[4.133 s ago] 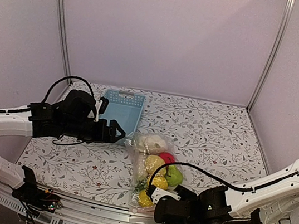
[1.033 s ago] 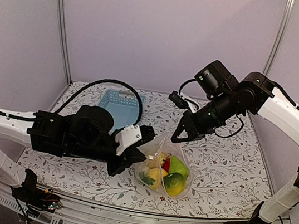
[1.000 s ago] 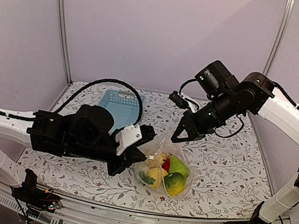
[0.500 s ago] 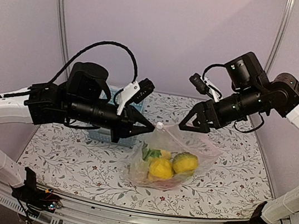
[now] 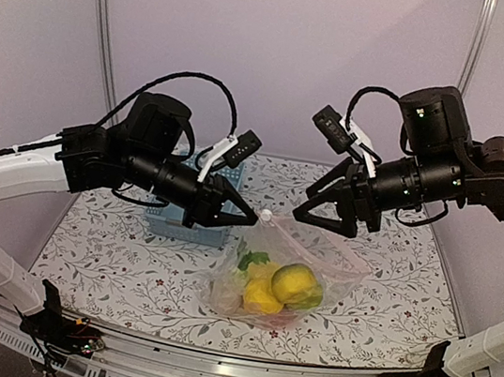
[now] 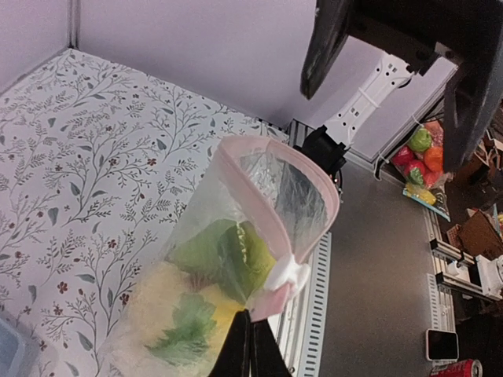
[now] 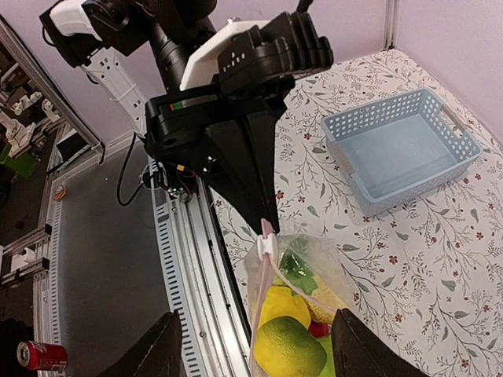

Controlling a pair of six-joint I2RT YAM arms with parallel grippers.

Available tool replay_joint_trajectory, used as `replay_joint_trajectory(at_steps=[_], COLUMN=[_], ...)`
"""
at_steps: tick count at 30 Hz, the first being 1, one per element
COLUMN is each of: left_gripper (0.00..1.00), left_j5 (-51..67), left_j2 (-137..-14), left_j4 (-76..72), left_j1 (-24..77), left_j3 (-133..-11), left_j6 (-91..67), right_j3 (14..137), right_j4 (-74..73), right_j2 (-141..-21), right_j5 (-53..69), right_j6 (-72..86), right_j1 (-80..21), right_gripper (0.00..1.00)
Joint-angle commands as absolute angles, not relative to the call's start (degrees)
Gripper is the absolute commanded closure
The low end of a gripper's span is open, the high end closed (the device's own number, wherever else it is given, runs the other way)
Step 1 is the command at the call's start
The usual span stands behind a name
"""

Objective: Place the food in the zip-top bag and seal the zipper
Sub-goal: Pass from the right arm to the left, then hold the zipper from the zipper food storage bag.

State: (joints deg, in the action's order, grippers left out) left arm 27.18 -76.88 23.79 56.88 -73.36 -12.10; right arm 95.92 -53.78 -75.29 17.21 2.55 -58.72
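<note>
Pinches the zipper (image 6: 334, 206) of the zip-top bag (image 5: 317, 260) in the clenched left hand (image 5: 248, 217), just beside the white slider (image 6: 287, 275). Holds the bag up by that edge, belly sagging low over the bench (image 5: 126, 269), with the food (image 5: 280, 283), yellow lemons and green pieces, heaped inside. Poises the right hand (image 5: 327, 221), released and spread wide, near the bag's mouth. Shows a light-blue basket (image 7: 409, 188) behind the left arm.

Robot lab, aluminium frame posts (image 5: 101, 33), floral tabletop (image 5: 392, 266)
</note>
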Motion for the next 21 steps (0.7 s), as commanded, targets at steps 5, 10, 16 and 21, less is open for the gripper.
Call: replay_joint_trajectory(at_steps=[5,10,16,21], left_gripper=[1.0,1.0,1.0,1.0], left_j5=[32.0,32.4,32.4,32.6], left_j2=[-75.0,-74.6,-74.3,-74.4], left_j4=[23.7,22.8,22.4,21.9], left_j1=[55.1,54.8,54.4,54.3], left_j3=[-73.9,-72.8,-72.3,-72.1], left_j6=[-12.8,-13.5,-14.3,-14.8], right_j3=[96.6,96.7,96.6,96.1], right_j4=[-48.7,-48.7,-48.6,-47.9], right_j2=[-81.3,-83.5,-84.4,-85.0], right_j5=[17.5,17.2,16.3,15.3], right_j6=[-3.3,-3.6,-3.6,-3.3], right_j1=[-61.6,-62.2,-63.2,-63.6], right_gripper=[0.46,0.52,0.62,0.66])
